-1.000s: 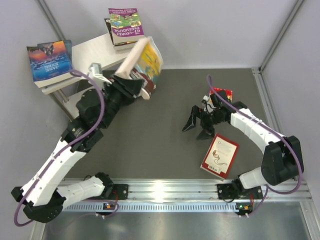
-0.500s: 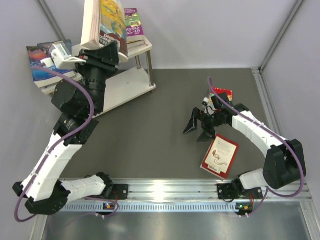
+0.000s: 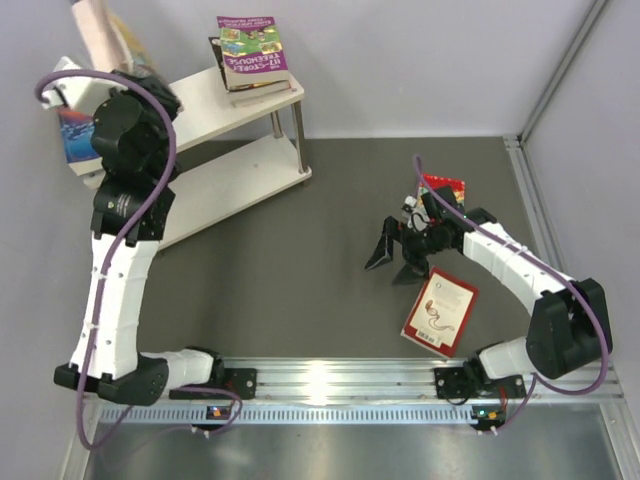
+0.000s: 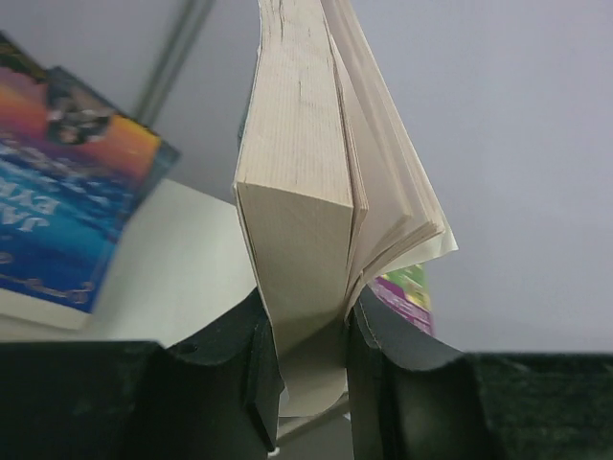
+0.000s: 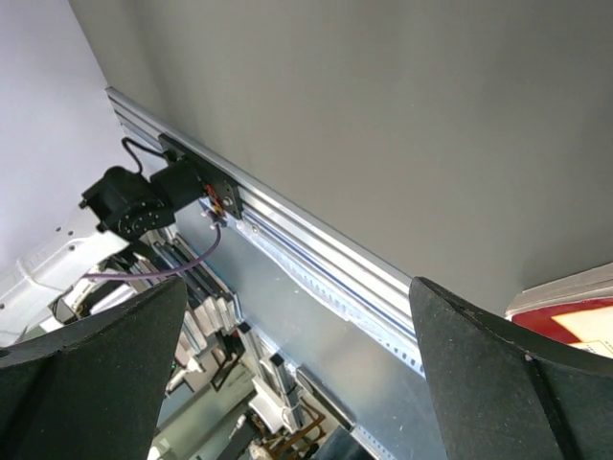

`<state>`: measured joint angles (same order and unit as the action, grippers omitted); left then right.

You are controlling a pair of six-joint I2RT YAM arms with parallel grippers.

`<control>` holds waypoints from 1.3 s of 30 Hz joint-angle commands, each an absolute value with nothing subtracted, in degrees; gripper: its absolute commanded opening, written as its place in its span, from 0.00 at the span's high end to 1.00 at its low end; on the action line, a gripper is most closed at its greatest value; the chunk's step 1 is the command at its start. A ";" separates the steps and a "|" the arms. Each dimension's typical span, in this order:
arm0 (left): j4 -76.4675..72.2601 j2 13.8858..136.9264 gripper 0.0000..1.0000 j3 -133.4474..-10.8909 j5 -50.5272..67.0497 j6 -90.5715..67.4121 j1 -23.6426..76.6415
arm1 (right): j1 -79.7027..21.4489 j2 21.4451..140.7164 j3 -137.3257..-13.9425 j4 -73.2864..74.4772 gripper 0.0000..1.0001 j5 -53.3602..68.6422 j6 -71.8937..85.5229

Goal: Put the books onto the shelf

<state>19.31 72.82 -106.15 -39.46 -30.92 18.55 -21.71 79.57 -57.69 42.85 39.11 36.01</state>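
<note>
Far left, upper corner of the top view: left gripper [image 4: 311, 355] raised above the left end of the shelf [image 3: 200, 95], jaws clamped on the lower edge of a thick paperback [image 4: 297, 192]. The book stands nearly upright, page block toward the wrist camera, with the outer leaves fanning loose to one side. It is off the shelf and held in the air.

Shelf contents, left to right:
- Top board [image 3: 190, 100], left end: blue sunset book [image 4: 57, 211] lying flat, overhanging the board's edge, partly hidden by the arm in the top view.
- Top board, right end: purple-green book [image 3: 250, 50] lying flat on top of at least one darker book.
- Lower board [image 3: 235, 185]: only bare board shows; its left part is hidden behind the arm.

Right half, on the dark table [image 3: 320, 280]: right gripper [image 3: 397, 262] low over the surface, fingers spread wide with nothing between them. Just beside it, toward the near rail, a red book with a white panel [image 3: 441, 311] lies flat on the table. A second red book [image 3: 447, 187] lies behind the gripper, partly covered by the right arm. Both are well apart from the shelf.
</note>
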 commanded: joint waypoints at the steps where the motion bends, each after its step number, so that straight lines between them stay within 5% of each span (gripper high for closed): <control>1: 18.09 68.21 1.00 -104.77 -34.91 -40.24 8.48 | -22.59 78.75 -57.04 41.84 0.02 40.08 35.07; 15: -13.62 58.27 1.00 -71.11 -4.93 -77.24 -25.38 | -22.94 79.63 -56.25 40.61 0.02 40.17 35.51; 26: -26.62 61.34 1.00 -65.30 2.26 -89.82 -30.32 | -22.94 81.65 -58.09 40.43 0.02 39.38 36.39; 39: -18.91 64.69 1.00 -68.73 2.47 -92.55 -30.23 | -23.82 81.91 -56.43 36.30 0.02 39.11 39.90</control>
<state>-12.32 67.13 -64.97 4.43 -90.43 -29.93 -22.76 81.95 -56.14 39.88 39.07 38.61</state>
